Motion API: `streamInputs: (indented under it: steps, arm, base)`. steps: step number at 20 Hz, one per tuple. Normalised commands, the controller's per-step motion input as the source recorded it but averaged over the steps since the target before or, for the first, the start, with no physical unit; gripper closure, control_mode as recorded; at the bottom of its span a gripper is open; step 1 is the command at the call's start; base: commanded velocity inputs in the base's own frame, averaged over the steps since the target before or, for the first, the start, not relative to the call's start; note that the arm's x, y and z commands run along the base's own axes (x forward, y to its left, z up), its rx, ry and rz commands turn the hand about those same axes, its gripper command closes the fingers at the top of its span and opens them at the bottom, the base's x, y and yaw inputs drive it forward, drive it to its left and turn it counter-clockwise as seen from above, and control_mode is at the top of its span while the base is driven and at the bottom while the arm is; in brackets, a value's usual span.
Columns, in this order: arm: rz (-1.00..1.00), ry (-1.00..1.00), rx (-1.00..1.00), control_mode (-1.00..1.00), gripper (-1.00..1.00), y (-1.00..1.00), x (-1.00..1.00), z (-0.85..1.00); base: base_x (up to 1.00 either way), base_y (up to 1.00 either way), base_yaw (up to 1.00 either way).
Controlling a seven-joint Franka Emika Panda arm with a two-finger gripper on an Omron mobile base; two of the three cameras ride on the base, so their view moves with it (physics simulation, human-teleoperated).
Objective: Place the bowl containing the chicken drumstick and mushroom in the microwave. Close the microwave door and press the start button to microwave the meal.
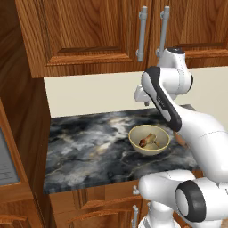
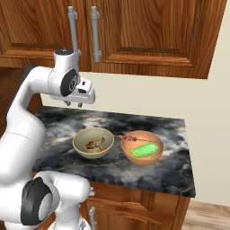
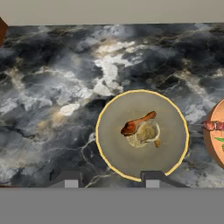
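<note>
Bowl (image 3: 142,134) handling is the matter in hand: it is seen on the dark marble counter (image 1: 89,147), near the front edge, with an orange bowl (image 2: 143,147) just beside it on the right. It is judged to be rigid glazed ceramic, moderately heavy for its size, smooth and likely slippery at the wall, and breakable if dropped or knocked against the microwave frame. A hold on the rim is suggested, one finger inside and one outside the wall, since the body looks too wide to be spanned. The near rim in the hand view is clear of food and is favoured.

The gripper (image 3: 109,179) is held high above the counter, pointing down, its fingers set wide apart and holding nothing.

The drumstick (image 3: 136,123) is seen lying across the middle of the bowl, touching the mushroom (image 3: 146,133). Both are loose and light, so the bowl should be kept level when carried.
</note>
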Motion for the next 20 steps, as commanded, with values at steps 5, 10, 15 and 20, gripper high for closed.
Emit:
streamInputs:
  steps: [5,10,15,20]
  arm:
    - [-0.01,0.00,0.00,-1.00,-1.00,-0.06,-0.24,-0.14]
    - [-0.05,-0.01,0.00,-1.00,-1.00,-0.19,-0.45,-0.45]
    - [-0.12,-0.05,0.00,-1.00,-1.00,-0.18,-0.35,-0.60]
    - [-0.21,-0.02,0.08,-1.00,-1.00,-0.27,-0.15,-0.55]
  base:
    - [0.00,0.00,0.00]
    - [0.00,0.00,0.00]
    - [0.00,0.00,0.00]
    - [0.00,0.00,0.00]
